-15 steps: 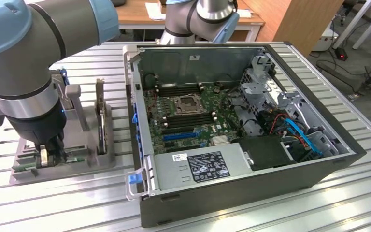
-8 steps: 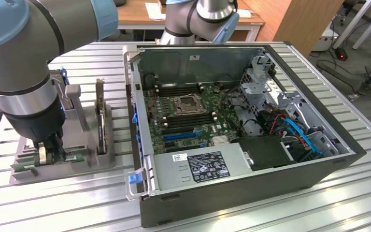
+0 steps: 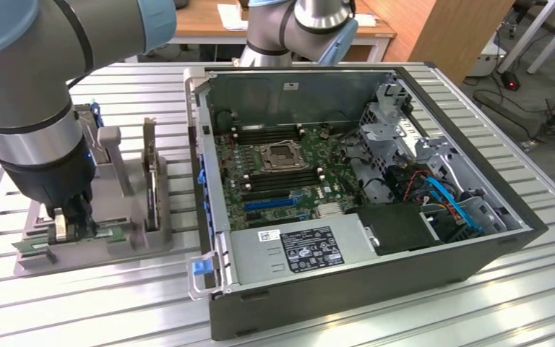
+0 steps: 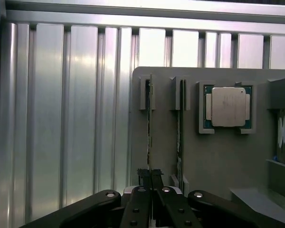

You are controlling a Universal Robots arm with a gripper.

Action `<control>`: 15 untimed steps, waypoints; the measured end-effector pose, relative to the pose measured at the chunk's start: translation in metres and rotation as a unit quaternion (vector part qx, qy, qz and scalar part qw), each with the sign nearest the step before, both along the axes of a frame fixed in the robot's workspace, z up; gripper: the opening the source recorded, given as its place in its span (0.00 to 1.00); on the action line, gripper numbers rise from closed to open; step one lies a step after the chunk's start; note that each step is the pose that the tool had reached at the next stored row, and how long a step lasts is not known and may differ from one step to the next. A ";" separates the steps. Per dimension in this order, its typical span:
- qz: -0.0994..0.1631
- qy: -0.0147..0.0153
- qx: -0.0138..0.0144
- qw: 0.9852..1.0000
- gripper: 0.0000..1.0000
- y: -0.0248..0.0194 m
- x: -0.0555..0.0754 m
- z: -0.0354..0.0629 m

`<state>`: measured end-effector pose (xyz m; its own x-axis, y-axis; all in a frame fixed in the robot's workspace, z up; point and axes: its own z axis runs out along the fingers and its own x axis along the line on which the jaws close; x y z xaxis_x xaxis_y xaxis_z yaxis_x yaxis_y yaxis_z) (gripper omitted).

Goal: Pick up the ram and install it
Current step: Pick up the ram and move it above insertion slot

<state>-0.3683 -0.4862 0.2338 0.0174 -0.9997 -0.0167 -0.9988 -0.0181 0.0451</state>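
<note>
1. On the grey holder (image 4: 218,156) near the tabletop's edge, the ram (image 4: 148,123) stands edgewise, fingers (image 4: 143,177) pinching its upper edge.
2. Likely light, stiff, fragile; bare board edges suit gripping, not chips.

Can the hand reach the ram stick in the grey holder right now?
Likely yes: the hand is closed on the thin green ram stick standing in the grey slotted holder; nothing blocks it.
</note>
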 end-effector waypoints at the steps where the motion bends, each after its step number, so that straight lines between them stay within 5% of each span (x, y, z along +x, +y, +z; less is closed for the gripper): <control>1: 0.000 0.000 0.000 1.000 0.11 0.0000 0.000 0.0017; 15: 0.000 0.000 0.000 1.000 0.11 0.0000 0.000 0.0313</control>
<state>-0.3681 -0.4862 0.2651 0.0174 -0.9997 -0.0167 -0.9988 -0.0181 0.0452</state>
